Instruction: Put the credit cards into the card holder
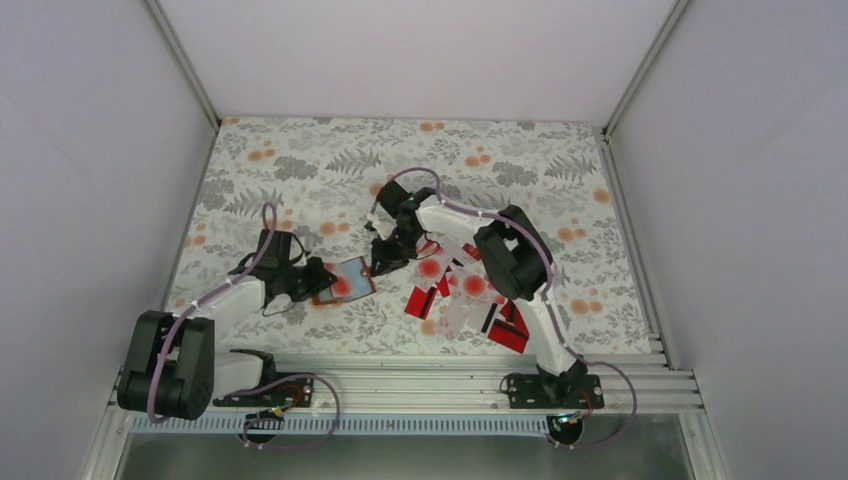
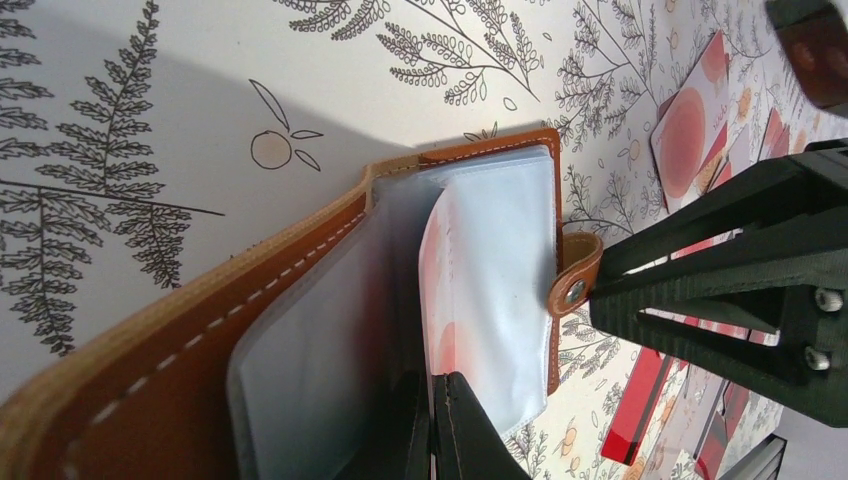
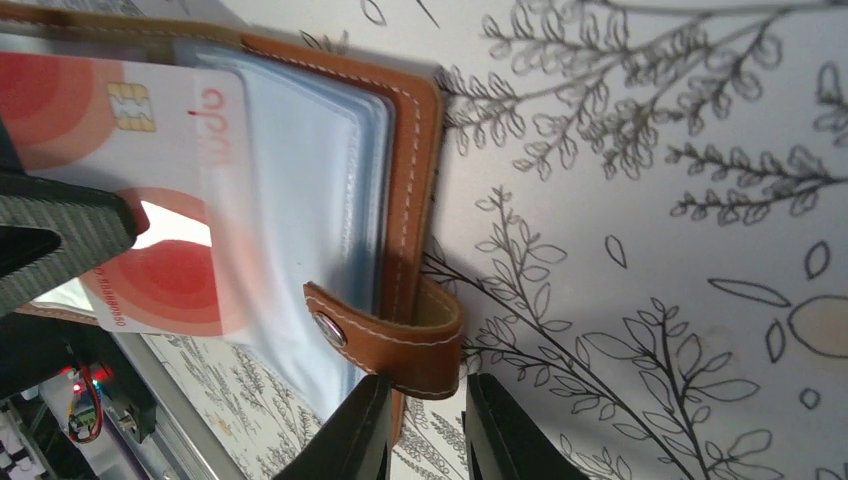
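Floral-print table [image 1: 300, 160] — one card holder [image 1: 343, 281], open, with the left gripper [image 2: 432, 420] clamped on a credit card. Right gripper [image 3: 428, 410] straddles its snap strap [image 3: 390, 345], jaws narrowly parted; grip undeterminable. That stiff, slick card [image 3: 130, 160] sits half-pocketed — hold it by the edges. Loose credit cards [image 1: 465, 300] lie right of the holder, overlapped and uncountable.

Floral-print table [image 1: 300, 170] — red and white credit cards [image 1: 473, 287] strewn right of centre, overlapping in loose heap.
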Available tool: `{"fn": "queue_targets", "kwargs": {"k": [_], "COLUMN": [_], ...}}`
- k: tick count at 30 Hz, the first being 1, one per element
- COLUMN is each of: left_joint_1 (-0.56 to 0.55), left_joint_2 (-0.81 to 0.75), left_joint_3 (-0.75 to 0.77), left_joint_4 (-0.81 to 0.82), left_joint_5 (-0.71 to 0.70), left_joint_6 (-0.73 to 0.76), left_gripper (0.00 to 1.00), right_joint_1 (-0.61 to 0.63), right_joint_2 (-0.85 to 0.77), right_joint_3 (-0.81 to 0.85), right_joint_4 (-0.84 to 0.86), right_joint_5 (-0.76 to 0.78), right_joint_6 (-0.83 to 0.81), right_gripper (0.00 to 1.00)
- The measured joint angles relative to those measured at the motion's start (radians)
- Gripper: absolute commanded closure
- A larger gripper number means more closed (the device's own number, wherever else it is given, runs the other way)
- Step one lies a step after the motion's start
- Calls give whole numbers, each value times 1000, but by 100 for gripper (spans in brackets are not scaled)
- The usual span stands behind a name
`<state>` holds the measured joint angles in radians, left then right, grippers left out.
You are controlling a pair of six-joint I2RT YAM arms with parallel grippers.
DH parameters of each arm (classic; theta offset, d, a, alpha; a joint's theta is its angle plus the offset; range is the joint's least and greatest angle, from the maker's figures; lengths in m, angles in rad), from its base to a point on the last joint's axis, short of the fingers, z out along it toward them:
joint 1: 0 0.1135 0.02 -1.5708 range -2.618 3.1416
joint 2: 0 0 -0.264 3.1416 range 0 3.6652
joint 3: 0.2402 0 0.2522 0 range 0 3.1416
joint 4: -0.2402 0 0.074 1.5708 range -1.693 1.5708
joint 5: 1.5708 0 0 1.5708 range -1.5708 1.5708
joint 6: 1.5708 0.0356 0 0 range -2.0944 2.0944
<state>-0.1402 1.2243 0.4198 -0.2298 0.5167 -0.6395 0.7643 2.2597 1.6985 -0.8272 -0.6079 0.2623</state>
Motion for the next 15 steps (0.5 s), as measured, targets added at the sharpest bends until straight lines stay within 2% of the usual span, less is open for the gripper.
{"fn": "queue_targets", "kwargs": {"k": [8, 15], "left_joint_1": [0, 0], "left_joint_2": [23, 52], "left_joint_3": [0, -5], "left_joint_4": [26, 62], "left_joint_5": [13, 31], "left_joint_6": [3, 10], "left_gripper": [98, 98], "right_joint_1": [0, -2], "right_joint_2": [-14, -19], "right_joint_3": [-66, -114], "right_joint_4": [55, 113], "right_joint_5": [-50, -115], "right_joint_6": [10, 31], "right_gripper": [79, 86]}}
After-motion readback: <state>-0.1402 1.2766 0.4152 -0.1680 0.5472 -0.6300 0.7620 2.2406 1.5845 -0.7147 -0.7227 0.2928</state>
